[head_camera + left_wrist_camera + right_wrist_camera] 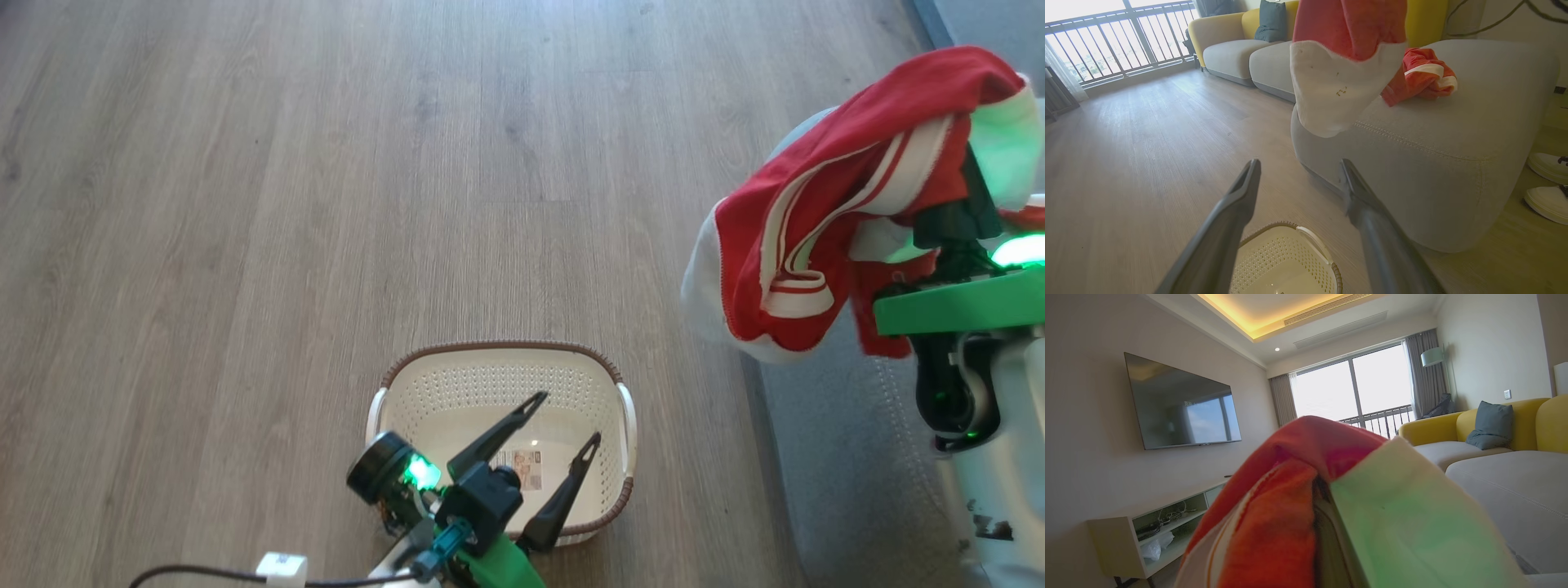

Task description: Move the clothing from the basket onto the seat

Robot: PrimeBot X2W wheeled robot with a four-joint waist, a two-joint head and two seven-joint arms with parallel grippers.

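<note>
The cream basket (424,392) stands on the wood floor with just a small label on its bottom. My left gripper (569,418) hangs open above it with nothing between its fingers (1241,192); the basket's rim (1286,226) shows below them. My right gripper (973,181) is raised at the right, shut on the red-and-white striped clothing (849,204), which drapes over it and hides its fingertips. That garment (1331,90) hangs above the corner of the grey seat (1453,143). A second red garment (1421,77) lies crumpled on the seat.
Two white shoes (1547,183) sit on the floor beside the seat. A yellow sofa with a blue cushion (1490,424) stands beyond it. A wall TV (1180,404) hangs over a low cabinet (1143,539). A black cable (196,574) trails by my left arm.
</note>
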